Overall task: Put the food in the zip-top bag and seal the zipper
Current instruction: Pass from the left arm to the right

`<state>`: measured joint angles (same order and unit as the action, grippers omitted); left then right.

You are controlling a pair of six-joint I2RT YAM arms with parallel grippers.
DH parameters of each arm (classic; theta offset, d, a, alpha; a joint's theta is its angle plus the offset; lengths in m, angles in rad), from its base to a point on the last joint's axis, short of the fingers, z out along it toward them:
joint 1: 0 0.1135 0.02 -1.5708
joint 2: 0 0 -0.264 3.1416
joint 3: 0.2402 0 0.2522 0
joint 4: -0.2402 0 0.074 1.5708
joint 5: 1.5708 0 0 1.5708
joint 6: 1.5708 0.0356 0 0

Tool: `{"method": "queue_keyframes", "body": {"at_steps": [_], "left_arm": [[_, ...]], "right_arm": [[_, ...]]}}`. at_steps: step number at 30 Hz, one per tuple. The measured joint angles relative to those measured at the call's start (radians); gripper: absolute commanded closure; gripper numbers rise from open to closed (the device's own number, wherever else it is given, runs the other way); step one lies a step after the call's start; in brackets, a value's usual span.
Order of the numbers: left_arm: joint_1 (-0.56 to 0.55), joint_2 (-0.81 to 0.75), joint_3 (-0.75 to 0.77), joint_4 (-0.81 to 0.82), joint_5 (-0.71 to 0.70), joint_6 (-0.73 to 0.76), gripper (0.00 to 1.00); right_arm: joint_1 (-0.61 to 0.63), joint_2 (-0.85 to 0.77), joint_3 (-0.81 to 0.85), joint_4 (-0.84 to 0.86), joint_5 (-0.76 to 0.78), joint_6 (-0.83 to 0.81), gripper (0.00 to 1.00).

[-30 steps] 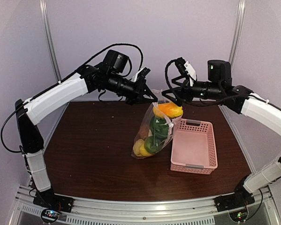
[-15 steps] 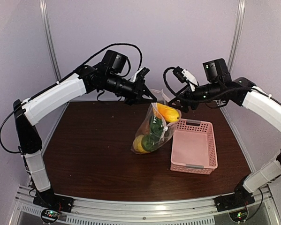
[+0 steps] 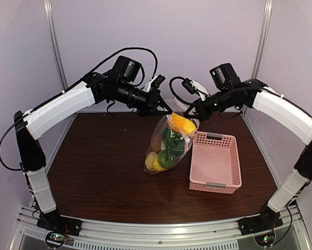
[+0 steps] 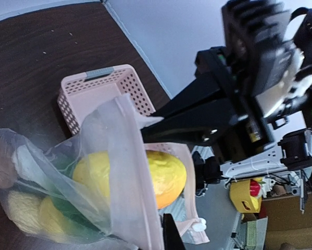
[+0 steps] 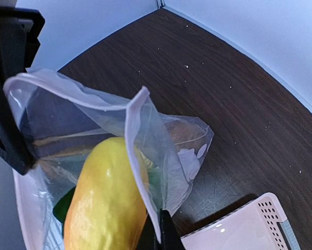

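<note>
The clear zip-top bag (image 3: 165,146) hangs above the table with its mouth open. Inside it are an orange-yellow piece (image 3: 182,123) on top, a green vegetable (image 3: 172,142) below and yellow lemons (image 3: 154,163) at the bottom. My left gripper (image 3: 166,110) is shut on the left side of the mouth edge. My right gripper (image 3: 190,115) is shut on the right side. In the left wrist view the zipper strip (image 4: 191,182) ends in a white slider tab (image 4: 199,225). In the right wrist view the bag's edge (image 5: 143,156) runs down into my shut right gripper (image 5: 161,237), beside the orange-yellow piece (image 5: 106,203).
A pink perforated basket (image 3: 215,162) stands on the dark wooden table (image 3: 98,166), just right of the hanging bag. Pale walls close off the back and both sides. Both arms reach in over the far half of the table.
My right gripper has swung left to the bag's mouth and gone from open to shut on its right edge. The bag has shifted slightly left. The left gripper has stayed shut on it.
</note>
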<state>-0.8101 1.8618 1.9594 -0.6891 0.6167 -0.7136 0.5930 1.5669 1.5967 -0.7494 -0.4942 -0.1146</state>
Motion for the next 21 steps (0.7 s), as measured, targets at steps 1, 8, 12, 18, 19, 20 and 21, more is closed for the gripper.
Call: {"method": "queue_keyframes", "body": {"at_steps": [1,8,12,18,19,20,21], "left_arm": [[0.002,0.000,0.006,-0.010,-0.026,0.020,1.00],[0.003,-0.003,0.053,-0.046,-0.309,0.207,0.41],[-0.048,-0.103,-0.114,0.089,-0.462,0.269,0.23],[-0.417,-0.425,-0.577,0.383,-0.813,0.417,0.33],[-0.478,-0.445,-0.611,0.424,-0.861,0.429,0.36],[-0.514,-0.449,-0.628,0.450,-0.900,0.436,0.40],[-0.548,-0.444,-0.639,0.482,-0.961,0.448,0.43]], "right_arm": [[-0.003,0.021,0.045,-0.023,-0.004,0.014,1.00],[-0.079,0.008,0.100,0.021,-0.151,0.256,1.00],[-0.129,0.010,0.059,0.076,-0.235,0.379,1.00],[-0.133,0.016,0.007,0.201,-0.343,0.528,1.00],[-0.133,0.016,-0.004,0.223,-0.355,0.552,1.00],[-0.133,0.016,-0.013,0.244,-0.367,0.574,1.00],[-0.133,0.015,-0.026,0.273,-0.382,0.600,1.00]]}}
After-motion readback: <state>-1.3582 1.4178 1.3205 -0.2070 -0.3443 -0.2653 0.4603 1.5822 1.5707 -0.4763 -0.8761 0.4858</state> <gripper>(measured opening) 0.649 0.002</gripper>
